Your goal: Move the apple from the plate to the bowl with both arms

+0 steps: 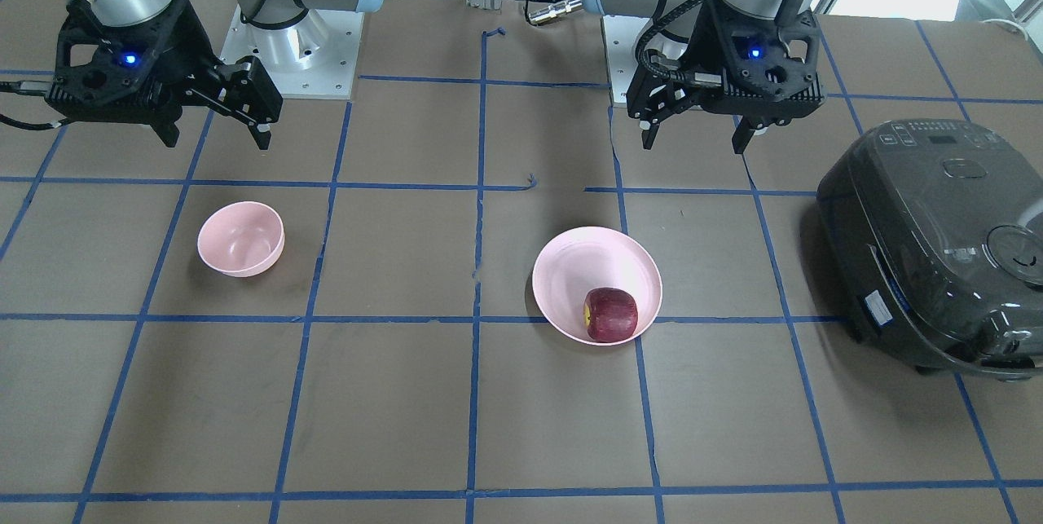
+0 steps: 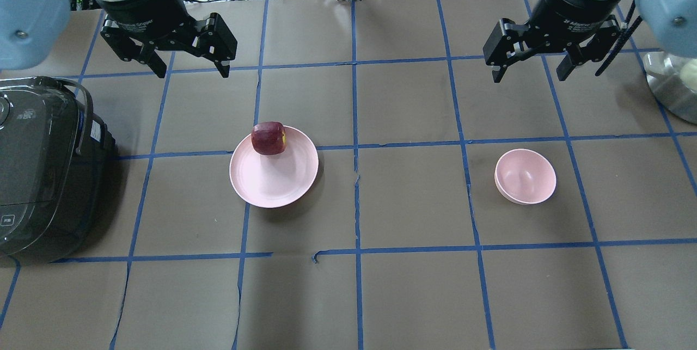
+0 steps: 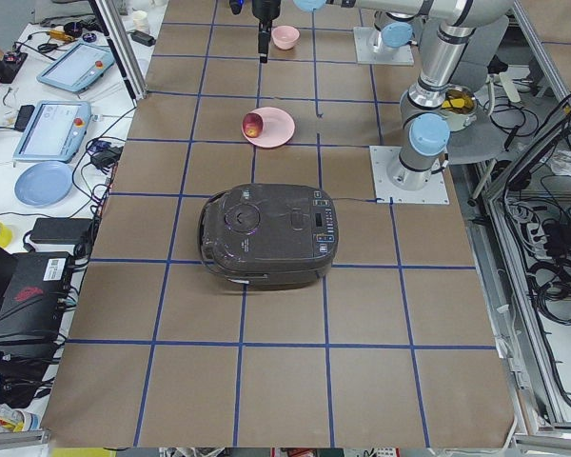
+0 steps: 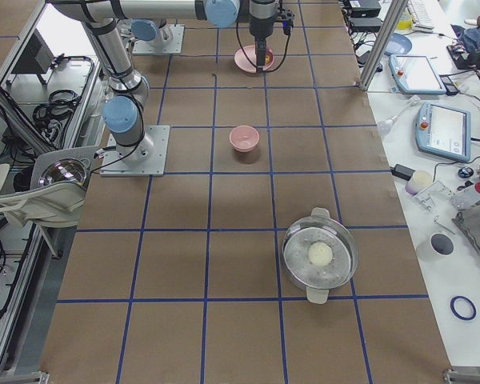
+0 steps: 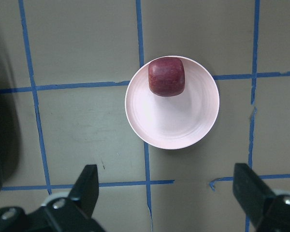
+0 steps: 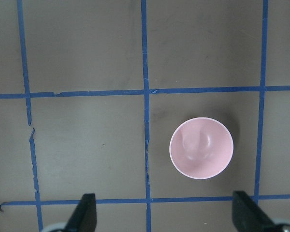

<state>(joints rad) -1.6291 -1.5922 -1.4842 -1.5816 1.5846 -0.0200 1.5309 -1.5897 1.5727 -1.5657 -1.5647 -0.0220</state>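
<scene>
The dark red apple [image 2: 268, 138] sits on the far edge of the pale pink plate [image 2: 272, 178]; both also show in the left wrist view, apple [image 5: 166, 76] on plate [image 5: 174, 121]. My left gripper [image 2: 193, 73] is open and empty, hovering above the table beyond the plate. The small pink bowl [image 2: 525, 176] stands empty on the right half and shows in the right wrist view [image 6: 201, 148]. My right gripper [image 2: 528, 77] is open and empty, hovering beyond the bowl. In the front-facing view the apple [image 1: 611, 314] is apart from both grippers.
A dark grey rice cooker [image 2: 38, 170] stands at the table's left end, close to the plate. A steel pot [image 2: 672, 86] sits at the right edge. Blue tape lines grid the brown table [image 2: 354, 295].
</scene>
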